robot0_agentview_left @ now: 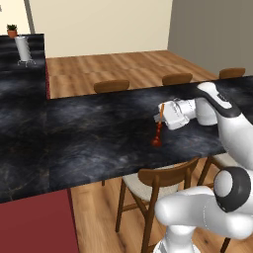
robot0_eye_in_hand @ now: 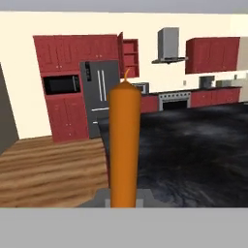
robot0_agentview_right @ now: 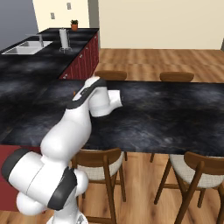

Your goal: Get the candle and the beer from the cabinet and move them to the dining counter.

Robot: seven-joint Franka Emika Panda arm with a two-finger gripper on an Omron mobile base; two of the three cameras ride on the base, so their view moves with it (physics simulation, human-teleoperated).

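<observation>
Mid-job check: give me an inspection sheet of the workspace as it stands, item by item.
Surface: dining counter, black marble slab, wooden chairs along both long sides.
Job's things: candle upright, its foot on or just above the counter, cannot tell which; open cabinet across the room in the hand view.
Clutter: nothing seen near the candle.
Pincer: at the candle's stick; grip looks closed on it.
Cables: nothing seen.
Surroundings: sink, paper towel holder and potted plant on the far worktop; fridge.

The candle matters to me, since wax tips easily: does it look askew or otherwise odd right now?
No. The candle stands upright, foot on the dining counter, with the gripper around its upper stick. No spill or damage.
</observation>
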